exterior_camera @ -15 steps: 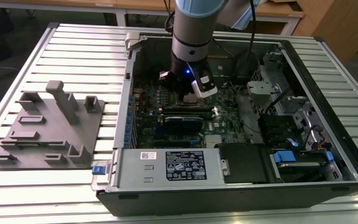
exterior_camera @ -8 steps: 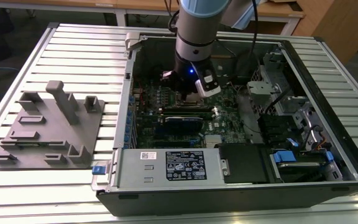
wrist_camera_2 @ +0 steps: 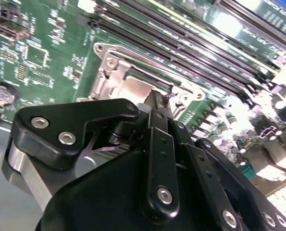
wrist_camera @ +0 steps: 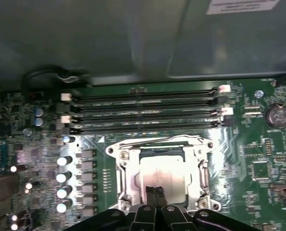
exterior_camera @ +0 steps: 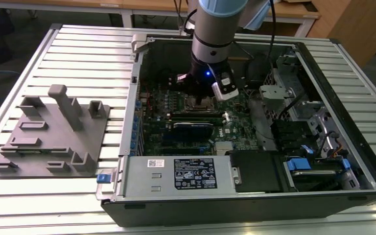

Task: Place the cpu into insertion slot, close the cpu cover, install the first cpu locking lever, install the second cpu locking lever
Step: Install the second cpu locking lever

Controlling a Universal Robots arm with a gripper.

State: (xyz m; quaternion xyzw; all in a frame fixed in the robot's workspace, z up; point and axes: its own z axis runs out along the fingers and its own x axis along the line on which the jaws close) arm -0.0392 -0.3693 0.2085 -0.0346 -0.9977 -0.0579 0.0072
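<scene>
The cpu (wrist_camera: 164, 173), with a dull silver top, lies in the insertion slot (wrist_camera: 162, 152) on the green board. The cpu cover (wrist_camera: 126, 168) lies flat around it, so the chip shows through its window. A thin metal locking lever (wrist_camera: 157, 140) runs along the socket edge beside the memory slots. My gripper (wrist_camera: 155, 191) is shut, fingertips together just over the cpu's near edge, with nothing visible between them. In the second wrist view the gripper (wrist_camera_2: 158, 98) hangs above the cpu (wrist_camera_2: 138, 89) and cover (wrist_camera_2: 115, 72). The exterior view shows the gripper (exterior_camera: 201, 100) low inside the open computer case.
Long black memory slots (wrist_camera: 143, 113) lie beside the socket, with capacitors (wrist_camera: 63, 175) on one side and a coin battery (wrist_camera: 277, 115) on the other. The case walls (exterior_camera: 335, 98) and power supply (exterior_camera: 175, 174) hem the board in. A grey fixture (exterior_camera: 51, 137) sits at the exterior view's left.
</scene>
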